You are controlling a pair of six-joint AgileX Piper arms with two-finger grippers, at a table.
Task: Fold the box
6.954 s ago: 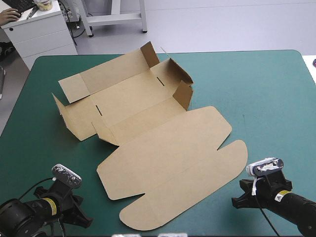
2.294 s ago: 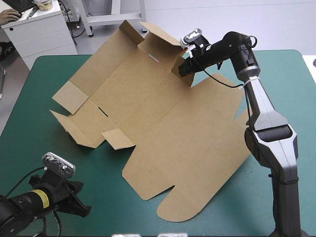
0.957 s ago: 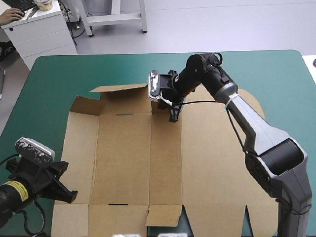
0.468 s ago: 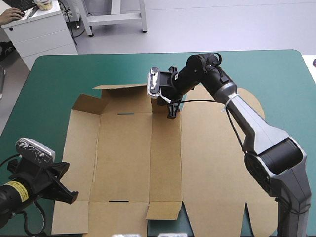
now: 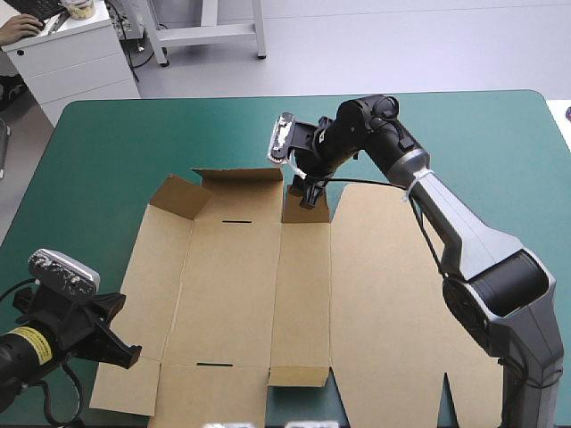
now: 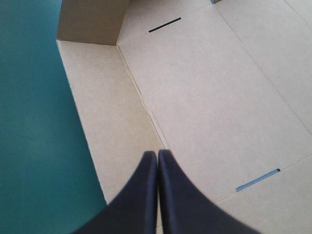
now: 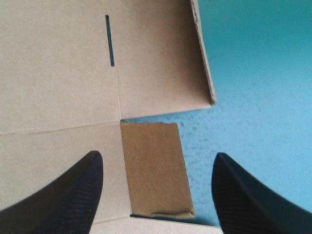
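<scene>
The brown box (image 5: pixel 357 294) lies spread flat on the teal-green cover, with its far flaps (image 5: pixel 178 194) tilted up a little. My right gripper (image 5: pixel 305 192) hovers over the box's far edge, open. In the right wrist view a small end flap (image 7: pixel 156 170) lies between the parted black fingers (image 7: pixel 73 195), untouched, with a slot (image 7: pixel 109 39) ahead. My left gripper (image 5: pixel 120 349) is raised at the box's near left corner. In the left wrist view the left gripper (image 6: pixel 157 155) is shut in a pointed arch over the box panel (image 6: pixel 209 97), holding nothing.
Bare teal-green cover (image 5: pixel 500 152) shows beyond the box on the far side and to the right. A white drawer cabinet (image 5: pixel 71 53) stands off the table's far left corner. A small near flap (image 5: pixel 299 374) is raised at the box's near edge.
My right gripper has opened and risen, moving across toward the far edge. The box's far flaps have shifted a bit. The left gripper has risen and shifted a little.
</scene>
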